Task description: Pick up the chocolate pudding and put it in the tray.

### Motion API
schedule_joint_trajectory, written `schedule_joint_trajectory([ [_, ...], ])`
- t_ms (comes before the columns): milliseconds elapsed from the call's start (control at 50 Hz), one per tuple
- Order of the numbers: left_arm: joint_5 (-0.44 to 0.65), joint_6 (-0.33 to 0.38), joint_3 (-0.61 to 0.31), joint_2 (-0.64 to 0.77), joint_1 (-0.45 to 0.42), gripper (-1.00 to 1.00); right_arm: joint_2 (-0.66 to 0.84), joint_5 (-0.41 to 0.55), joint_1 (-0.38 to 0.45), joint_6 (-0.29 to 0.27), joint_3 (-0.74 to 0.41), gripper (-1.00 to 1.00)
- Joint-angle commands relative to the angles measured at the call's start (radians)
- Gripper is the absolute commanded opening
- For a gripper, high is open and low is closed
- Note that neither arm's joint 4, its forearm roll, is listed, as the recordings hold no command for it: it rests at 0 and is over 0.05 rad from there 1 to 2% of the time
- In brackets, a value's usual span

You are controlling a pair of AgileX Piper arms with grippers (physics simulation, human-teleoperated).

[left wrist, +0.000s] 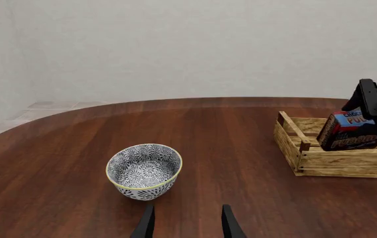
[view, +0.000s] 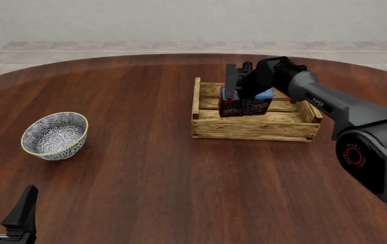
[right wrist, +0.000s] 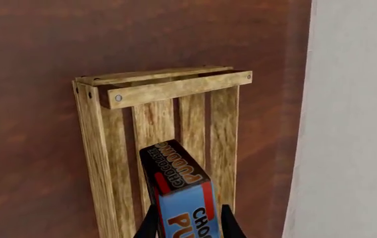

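My left jaws point(view: 3, 206) are idling wide at the desk's point(view: 146, 168) 7 o'clock. Right jaws point(view: 237, 86) are clamping the chocolate pudding point(view: 245, 104) over the tray point(view: 251, 129) at 1 o'clock; placing step, next lowering and releasing.

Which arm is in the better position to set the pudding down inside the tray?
The right arm. The right gripper already holds the chocolate pudding over the tray, so it only needs to lower and release. The left gripper is open and far away, near the bowl.
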Motion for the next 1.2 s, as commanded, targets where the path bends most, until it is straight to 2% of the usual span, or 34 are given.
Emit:
schedule_joint_trajectory([
  [20,0.0,0.0,0.0,0.0,0.0,1.0,0.037,-0.002,-0.001,0.033,-0.034,-1.0],
  [380,0.0,0.0,0.0,0.0,0.0,1.0,0.083,-0.008,0.0,0.051,-0.062,-1.0],
  [780,0.0,0.0,0.0,0.0,0.0,1.0,0.16,0.03,0.0,0.063,-0.173,-1.0],
  [1140,0.0,0.0,0.0,0.0,0.0,1.0,0.206,0.043,-0.006,0.069,-0.208,-1.0],
  [1160,0.0,0.0,0.0,0.0,0.0,1.0,0.246,0.069,-0.03,0.079,-0.292,-1.0],
  [1180,0.0,0.0,0.0,0.0,0.0,1.0,0.248,0.079,-0.027,0.073,-0.288,-1.0],
  [1200,0.0,0.0,0.0,0.0,0.0,1.0,0.239,0.07,-0.022,0.071,-0.267,1.0],
])
